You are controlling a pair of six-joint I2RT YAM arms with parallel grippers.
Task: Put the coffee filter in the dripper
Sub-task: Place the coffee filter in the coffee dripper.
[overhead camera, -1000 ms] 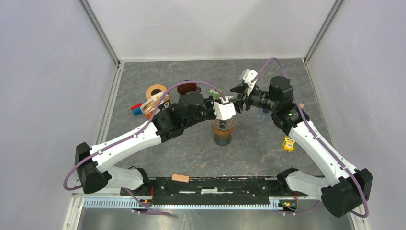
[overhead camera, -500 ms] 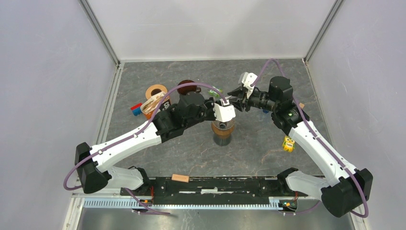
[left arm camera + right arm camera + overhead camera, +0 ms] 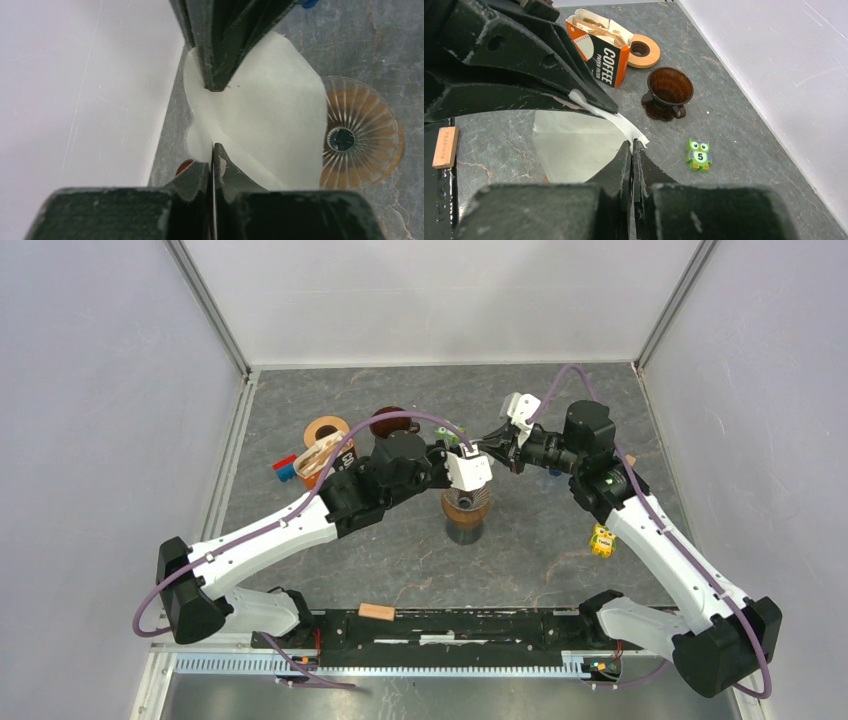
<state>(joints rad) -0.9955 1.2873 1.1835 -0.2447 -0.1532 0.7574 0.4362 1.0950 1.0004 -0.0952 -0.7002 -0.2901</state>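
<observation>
White paper filter [image 3: 270, 115] pinched at opposite edges by left end effector [image 3: 213, 148] and right end effector [image 3: 632, 143]; amber ribbed dripper [image 3: 466, 506] just below, both arms equally near.

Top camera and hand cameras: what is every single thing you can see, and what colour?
white paper coffee filter: one, white, in the air, table middle
ribbed amber glass dripper: one, amber, table middle
dark brown cone dripper: one, brown, far side
orange-and-black coffee filter box: one, orange and black, far left
orange tape roll: one, orange, beside the box
green owl toy: one, green, near brown dripper
blue-and-red block: one, blue and red, left of box
yellow toy: one, yellow, right side
small wooden block: one, tan, near edge
small blue thing: one, blue, far right, half hidden
grey stone-look table: one, grey, under everything
left gripper and right gripper: two, black, both shut on the filter
</observation>
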